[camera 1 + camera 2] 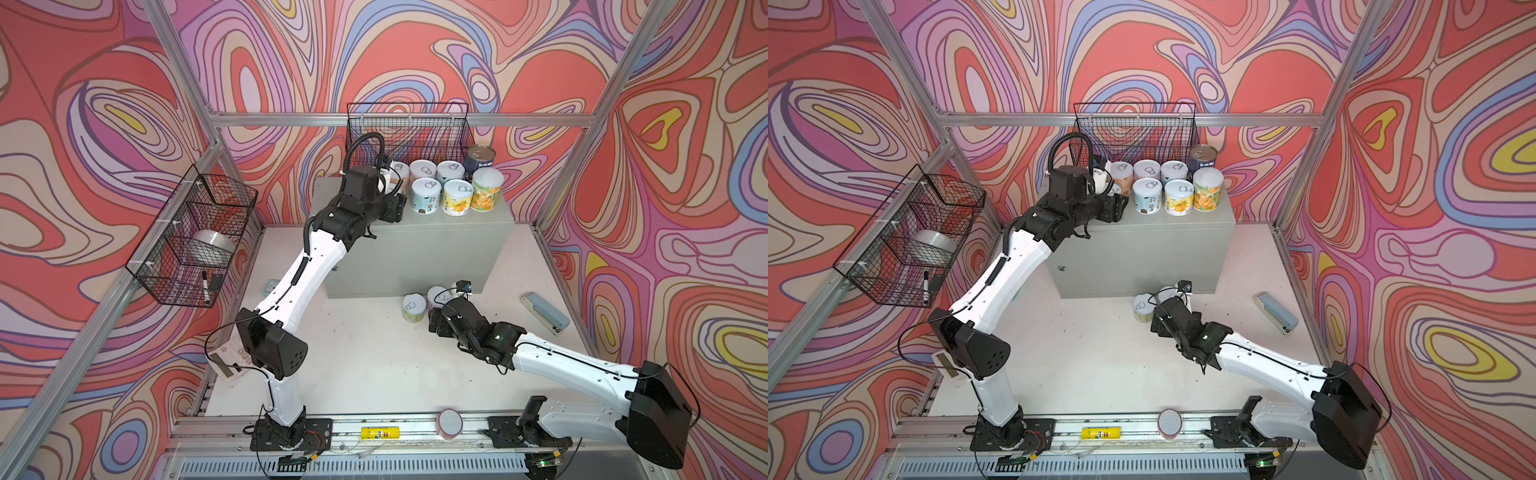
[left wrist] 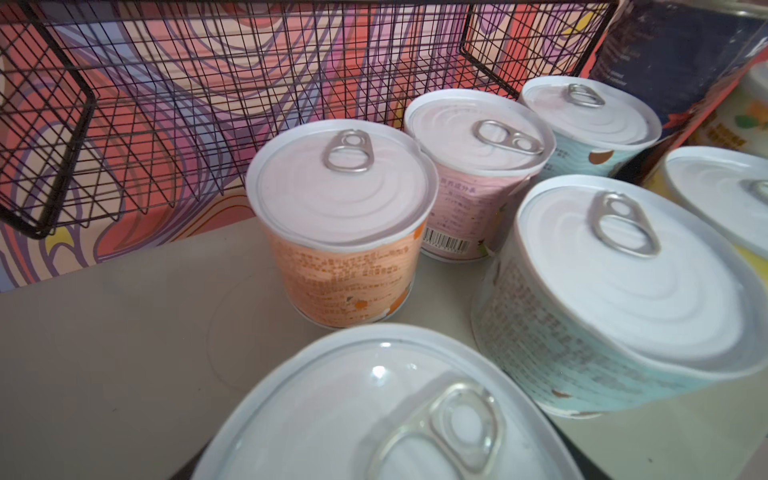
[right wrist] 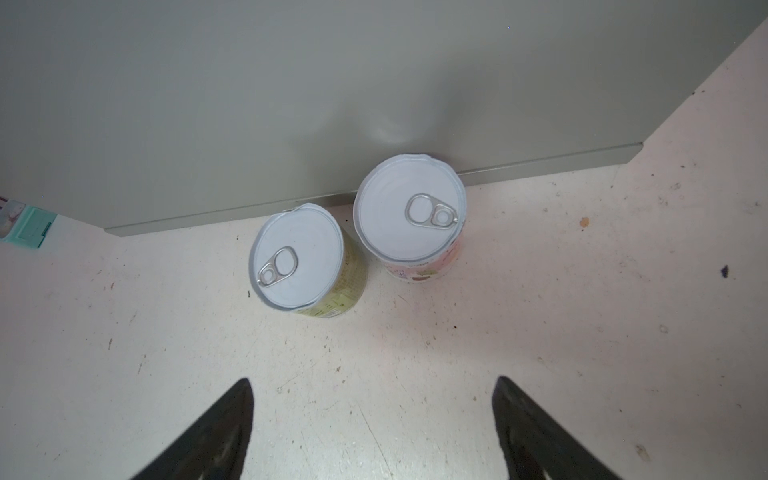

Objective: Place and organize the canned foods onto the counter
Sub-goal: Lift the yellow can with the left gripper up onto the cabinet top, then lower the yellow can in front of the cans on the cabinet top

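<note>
grey counter point(image 3: 249, 83) behind yellow can point(image 3: 297, 257), pink can point(image 3: 409, 212); right gripper point(image 3: 372, 380) released nearby; left gripper point(image 1: 1106, 185) grasping white-lid can point(image 2: 353, 415).

Top views: high, facing down, whole cell. L wrist: close on counter point(image 2: 104, 332) cans point(image 2: 340, 199). R wrist: above tabletop point(image 3: 374, 374).

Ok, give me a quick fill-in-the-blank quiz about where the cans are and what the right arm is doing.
1. ___ cans stand on the white table in front of the grey cabinet.
2. The right pincer is ___ and holds nothing.
3. The one dark can on the cabinet is ___.
Missing words: two; open; blue.
</note>
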